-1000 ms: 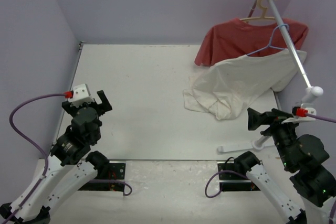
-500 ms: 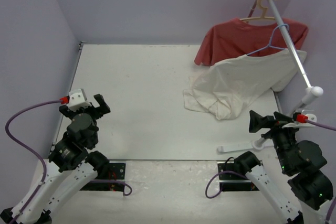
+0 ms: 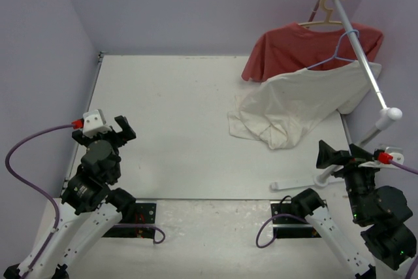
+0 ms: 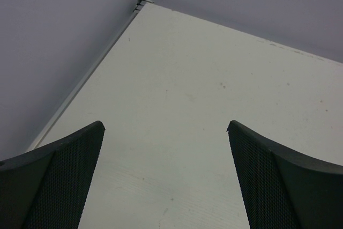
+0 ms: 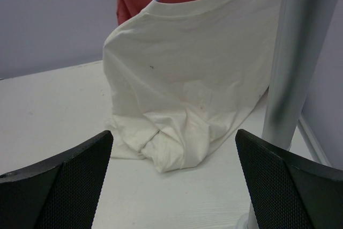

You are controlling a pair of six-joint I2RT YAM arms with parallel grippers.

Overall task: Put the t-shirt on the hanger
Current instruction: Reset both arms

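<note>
1. Left gripper [image 3: 103, 134], lower left of the overhead frame: jaws wide apart, nothing between them. Only bare table [image 3: 176, 96] lies ahead of it.
2. Right gripper [image 3: 326, 155], lower right: jaws also wide, holding nothing. It sits just beside the rack's upright post [image 5: 295, 52].
3. T-shirt [image 3: 294, 102]: right of centre in the overhead frame, up and left of the right gripper, apart from it and not touching. In the right wrist view it fills the middle, beyond the gap between the fingers.
4. The shirt's lower end is bunched on the table. Its collar end is lifted toward the rail [image 3: 368, 63] at upper right.
5. Hanger [image 3: 337, 55]: hooked on the rail, blue wire running down to the collar. I can't tell whether it is inside the neck.
6. Farthest back: red t-shirt [image 3: 300, 47] on a wooden hanger [image 3: 321, 25], same rail, behind the cream one.
</note>
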